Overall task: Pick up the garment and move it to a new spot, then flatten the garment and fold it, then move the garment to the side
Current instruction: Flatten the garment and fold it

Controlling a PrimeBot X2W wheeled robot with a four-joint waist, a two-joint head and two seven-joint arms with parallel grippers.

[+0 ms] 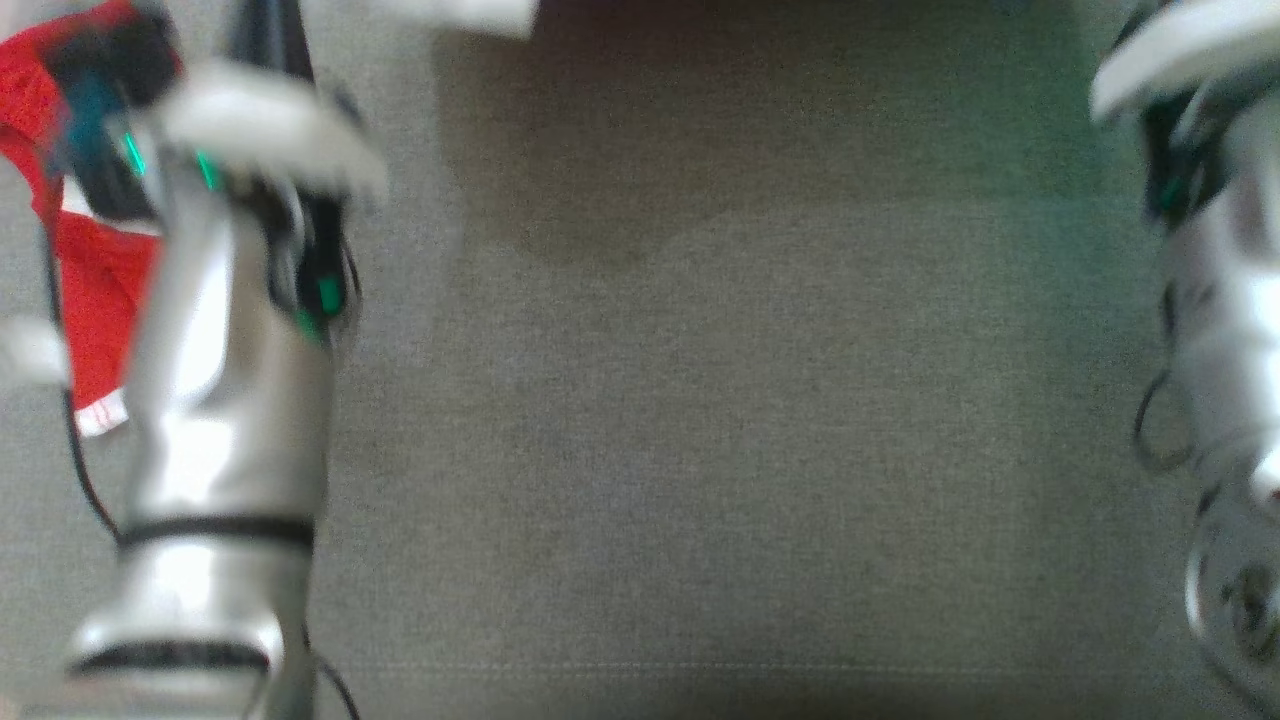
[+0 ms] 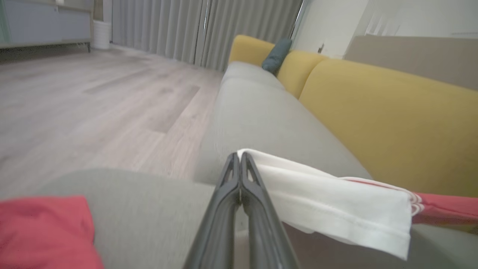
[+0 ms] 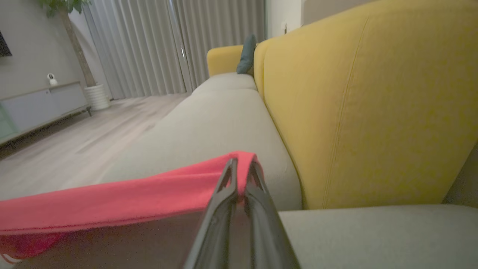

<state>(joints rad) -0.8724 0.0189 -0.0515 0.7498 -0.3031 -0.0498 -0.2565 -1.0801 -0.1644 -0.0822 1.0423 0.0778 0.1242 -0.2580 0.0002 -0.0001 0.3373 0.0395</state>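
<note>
The garment is red with a white panel and red stripes. In the left wrist view my left gripper (image 2: 240, 157) is shut on the white panel of the garment (image 2: 336, 201), which hangs off to the right above the seat; more red cloth lies at the lower left. In the right wrist view my right gripper (image 3: 242, 164) is shut on a red edge of the garment (image 3: 130, 194), which stretches away to the left. The blurred head view has the other red cloth at the upper left, behind my left forearm (image 1: 230, 380). My right forearm (image 1: 1220, 330) is at the right edge.
I am over a grey sofa seat (image 1: 750, 400) with a yellow backrest (image 3: 354, 104). A teal cushion (image 2: 276, 56) leans at the sofa's far end. Wooden floor (image 2: 93, 97) runs beside the seat's front edge, with grey curtains and a low cabinet (image 3: 37, 108) beyond.
</note>
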